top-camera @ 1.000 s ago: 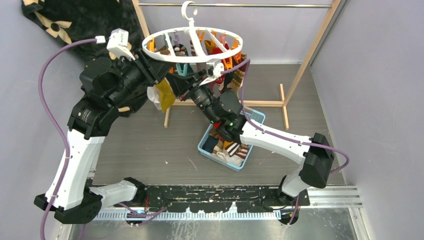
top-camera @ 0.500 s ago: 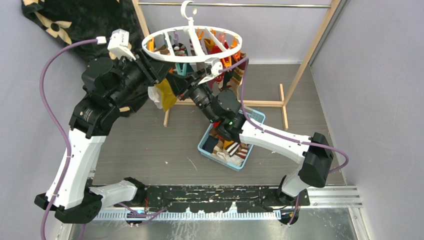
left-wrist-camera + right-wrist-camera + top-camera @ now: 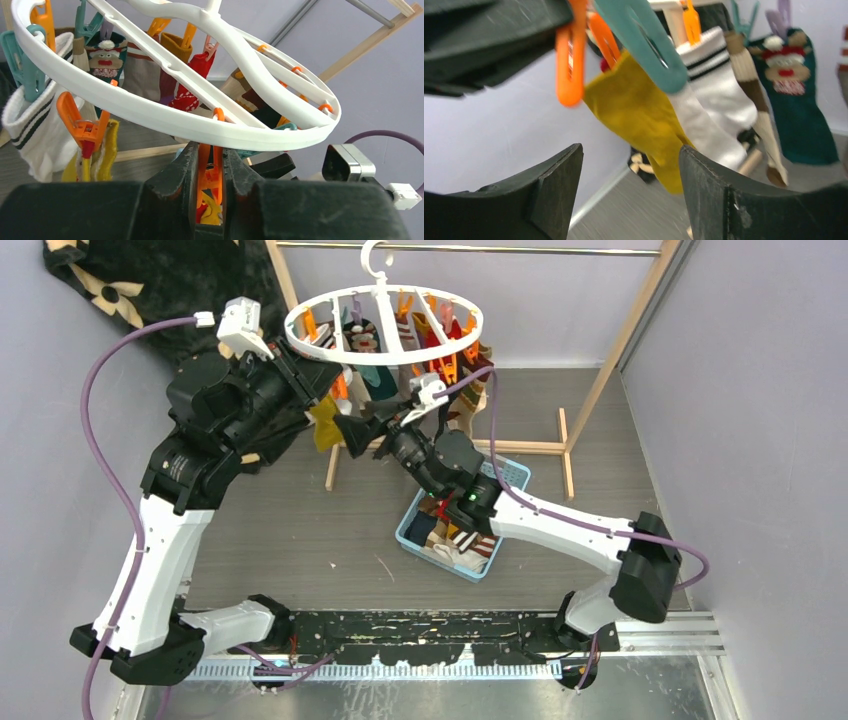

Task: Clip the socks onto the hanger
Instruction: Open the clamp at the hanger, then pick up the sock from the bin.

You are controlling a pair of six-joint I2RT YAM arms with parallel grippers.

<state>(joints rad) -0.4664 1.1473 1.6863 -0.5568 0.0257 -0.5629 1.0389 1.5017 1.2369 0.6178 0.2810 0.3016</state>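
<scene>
The white ring hanger [image 3: 150,111] is hanging by its hook from the rail of the wooden rack [image 3: 640,320], above the far part of the worktop [image 3: 300,530]. The left pincer [image 3: 210,170] is reaching up under the near rim of the ring and is squeezing an orange clip [image 3: 202,165] between its two black fingers, which are pressing tight on the clip's arms. A mustard sock [image 3: 639,110] is dangling with its top edge right at the mouth of that clip (whether the clip is actually biting the fabric cannot be told). The right pincer [image 3: 629,155] is sitting just below the sock with its jaws standing wide apart and nothing between them. Beside the mustard sock, a teal clip [image 3: 649,45] is carrying a white sock with black stripes [image 3: 714,105], and a dark green reindeer sock [image 3: 796,110] is hanging farther round the ring. More socks [image 3: 460,540] are lying in the light blue basket [image 3: 512,472] on the worktop under the right arm.
</scene>
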